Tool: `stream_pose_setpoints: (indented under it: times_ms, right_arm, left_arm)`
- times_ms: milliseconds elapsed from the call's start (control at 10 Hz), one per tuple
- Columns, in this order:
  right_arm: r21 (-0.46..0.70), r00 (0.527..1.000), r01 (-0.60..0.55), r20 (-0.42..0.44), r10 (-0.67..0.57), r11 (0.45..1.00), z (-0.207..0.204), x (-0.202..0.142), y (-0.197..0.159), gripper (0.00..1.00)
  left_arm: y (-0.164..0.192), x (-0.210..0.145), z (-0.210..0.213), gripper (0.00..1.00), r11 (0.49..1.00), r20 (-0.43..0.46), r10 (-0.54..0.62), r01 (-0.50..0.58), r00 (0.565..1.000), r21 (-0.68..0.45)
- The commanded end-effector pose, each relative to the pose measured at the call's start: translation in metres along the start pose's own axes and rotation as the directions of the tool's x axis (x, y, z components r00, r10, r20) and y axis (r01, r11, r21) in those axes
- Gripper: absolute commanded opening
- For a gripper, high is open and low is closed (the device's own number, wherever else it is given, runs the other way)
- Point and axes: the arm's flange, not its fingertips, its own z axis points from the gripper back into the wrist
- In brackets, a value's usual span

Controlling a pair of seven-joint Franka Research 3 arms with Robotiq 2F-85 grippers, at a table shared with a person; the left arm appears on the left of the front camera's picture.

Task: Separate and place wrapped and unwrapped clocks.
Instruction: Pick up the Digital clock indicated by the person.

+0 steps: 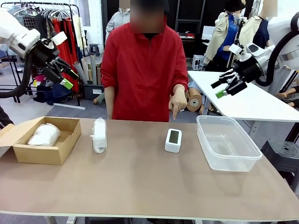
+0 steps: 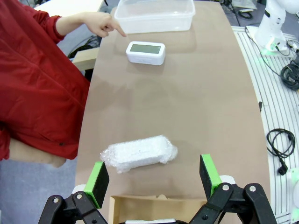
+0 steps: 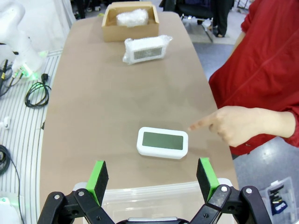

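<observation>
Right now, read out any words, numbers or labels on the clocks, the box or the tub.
No text here can be read.
The bare clock: screen blank grey, no digits.
The wrapped clock on the table: nothing legible through the bubble-wrap.
The cardboard box and clear tub: plain, no print visible.

A long brown-topped table fills the foreground on a pale grey floor. A white table stands behind it to the right, and a black stool sits just beside the brown table's right end. Along the back, a metal clothes rail hangs thick with red and dark garments, a few grey rolls lean upright next to it, and dark shelving stands further along. On the near side, ribbed white matting covers the floor, with black cables lying on it in loose coils.
</observation>
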Motion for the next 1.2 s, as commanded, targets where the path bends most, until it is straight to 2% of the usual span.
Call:
stream_pose_setpoints:
  times_ms: [0,300,500,700,900,1000,1100]
  right_arm:
    - [-0.021,0.999,0.025,-0.021,-0.025,0.999,-0.012,0.026,0.014,1.00]
    - [-0.195,0.978,0.178,-0.077,-0.196,0.965,-0.043,0.077,0.034,1.00]
    - [-0.245,0.938,0.237,-0.192,-0.287,0.940,-0.066,0.112,0.047,1.00]
    - [-0.311,0.866,0.314,-0.294,-0.405,0.897,-0.084,0.139,0.056,1.00]
    - [-0.390,0.823,0.344,-0.313,-0.474,0.854,-0.099,0.148,0.059,1.00]
    - [-0.394,0.798,0.339,-0.361,-0.483,0.854,-0.111,0.145,0.058,1.00]
    - [-0.450,0.760,0.322,-0.402,-0.511,0.833,-0.123,0.139,0.055,1.00]
  left_arm:
    - [-0.002,0.000,0.001,1.00,1.000,-0.010,-0.001,0.001,1.000,-0.003]
    - [-0.002,0.000,0.001,1.00,1.000,-0.010,-0.001,0.001,1.000,-0.003]
    - [-0.002,0.000,0.001,1.00,1.000,-0.010,-0.001,0.001,1.000,-0.003]
    - [-0.002,0.000,0.001,1.00,1.000,-0.010,-0.001,0.001,1.000,-0.003]
    - [-0.002,0.000,0.001,1.00,1.000,-0.010,-0.001,0.001,1.000,-0.003]
    - [-0.002,0.000,0.001,1.00,1.000,-0.010,-0.001,0.001,1.000,-0.003]
    - [-0.002,0.000,0.001,1.00,1.000,-0.010,-0.001,0.001,1.000,-0.003]
